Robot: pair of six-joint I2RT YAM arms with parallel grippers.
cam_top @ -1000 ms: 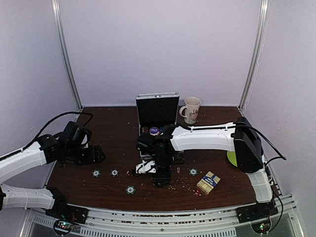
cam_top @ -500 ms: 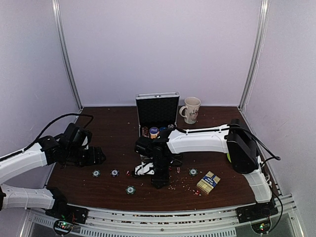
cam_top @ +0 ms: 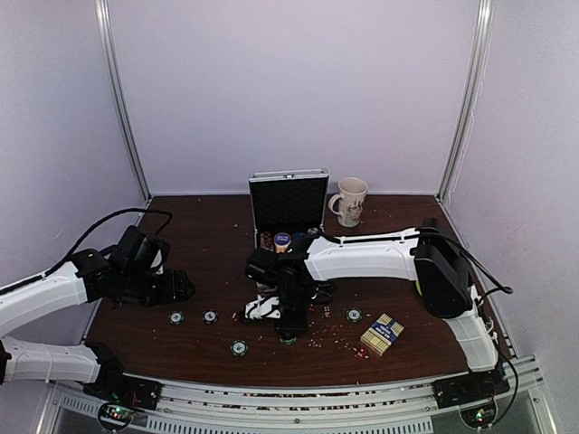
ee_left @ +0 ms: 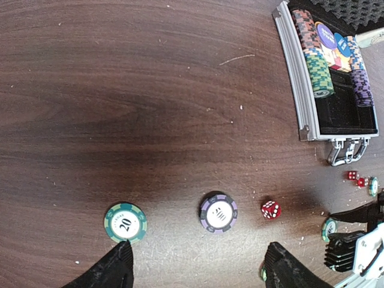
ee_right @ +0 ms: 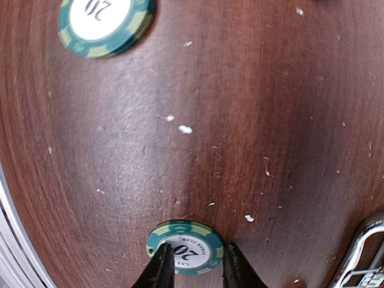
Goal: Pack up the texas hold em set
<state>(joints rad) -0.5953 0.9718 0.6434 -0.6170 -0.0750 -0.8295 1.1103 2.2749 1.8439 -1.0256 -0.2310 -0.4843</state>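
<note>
I see my right claw [ee_right: 195,255] set narrowly astride a flat green-and-cream 20 chip [ee_right: 183,237] near the bench's front edge, grip uncertain, while my left claw [ee_left: 198,270] gapes open.

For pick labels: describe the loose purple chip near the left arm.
From the open silver aluminium case, look nearer and left. Of three pieces in a row, the round purple poker chip is the middle one, between a green chip marked 20 and a red die.

Lab booth: plain white panels [cam_top: 289,90], aluminium posts [cam_top: 122,99].
</note>
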